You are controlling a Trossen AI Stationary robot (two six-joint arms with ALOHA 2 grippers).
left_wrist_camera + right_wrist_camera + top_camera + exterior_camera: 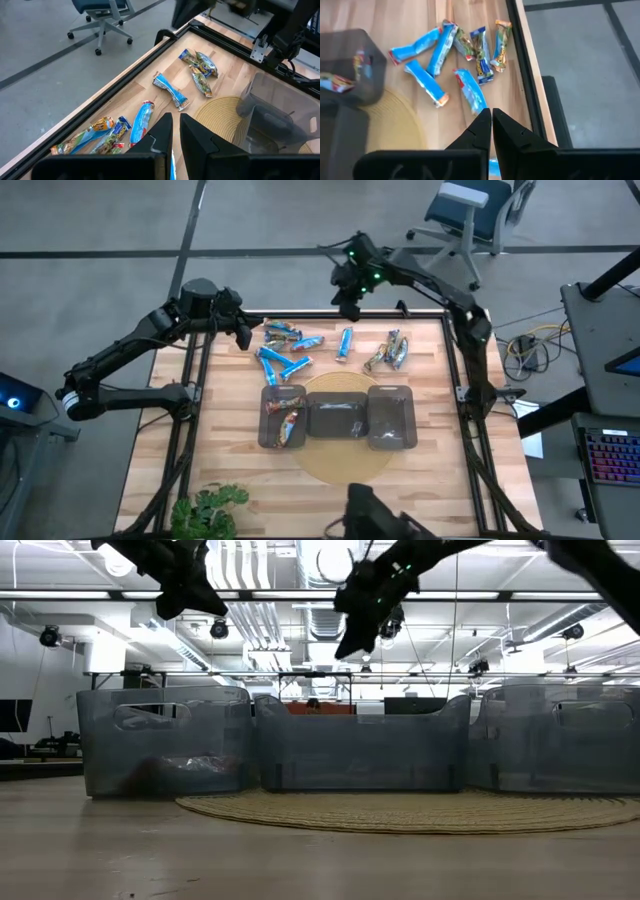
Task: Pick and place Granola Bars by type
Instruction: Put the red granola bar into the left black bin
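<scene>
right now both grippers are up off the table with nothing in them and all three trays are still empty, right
Not quite: the left tray already holds a couple of orange-wrapped bars, as the high view shows. The other two trays look empty. The rest stands: the left gripper and right gripper are raised, shut and holding nothing.

Three dark translucent trays (340, 420) stand side by side on a round woven mat (345, 465) on the wooden table (430, 480). A leafy plant (205, 510) sits near the mat. A blue office chair (470, 210) stands beyond the table.
</scene>
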